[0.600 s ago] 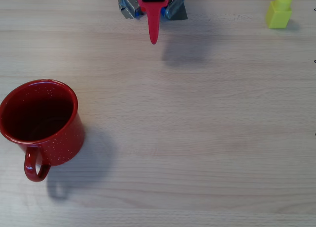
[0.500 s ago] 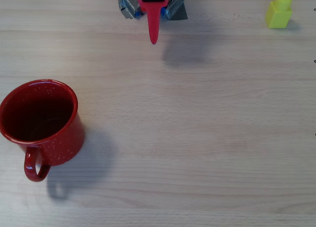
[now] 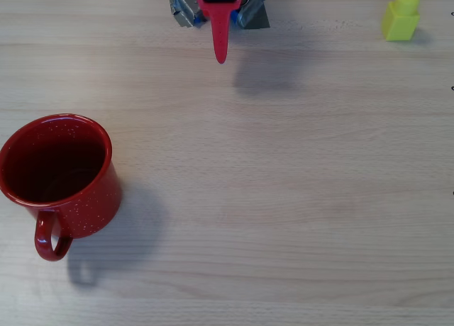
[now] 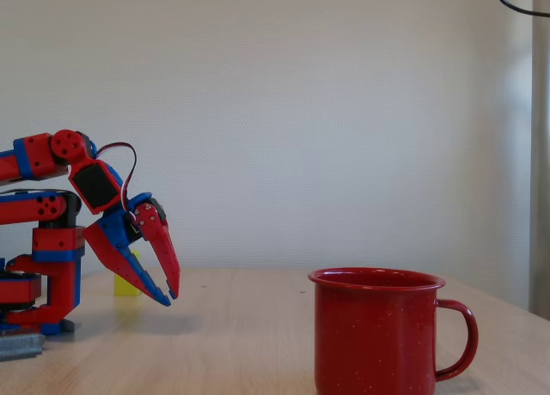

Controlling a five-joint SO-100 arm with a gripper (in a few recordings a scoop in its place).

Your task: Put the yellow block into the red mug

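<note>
The red-and-blue plastic claw (image 4: 168, 294) hangs just above the pale wooden tabletop (image 3: 284, 198) close to the arm's base, its two pointed fingers slightly apart at the tips and holding nothing. In the overhead view the claw (image 3: 220, 55) shows as a single red point aimed down the picture, in the same spot as in the frames of the last half second; nothing on the tabletop has shifted either. The judgement from that stillness is that the task has not yet begun: the reach for the block is the step ahead.

The small bright yellow-green plastic toy brick with one round stud on top (image 3: 400, 18), the yellow block of the task, stands upright well to the right of the claw in the overhead view, level with the arm's base and near the top right corner. In the fixed view the yellow block (image 4: 126, 279) peeks out behind the claw's fingers.

The large glossy red enamel mug with fine white speckles (image 3: 58, 176) stands upright and empty, well apart from the claw, down and to the left in the overhead view, handle toward the bottom edge. In the fixed view the red mug (image 4: 375, 333) fills the foreground.

No brand, label or writing can be read on any object.
</note>
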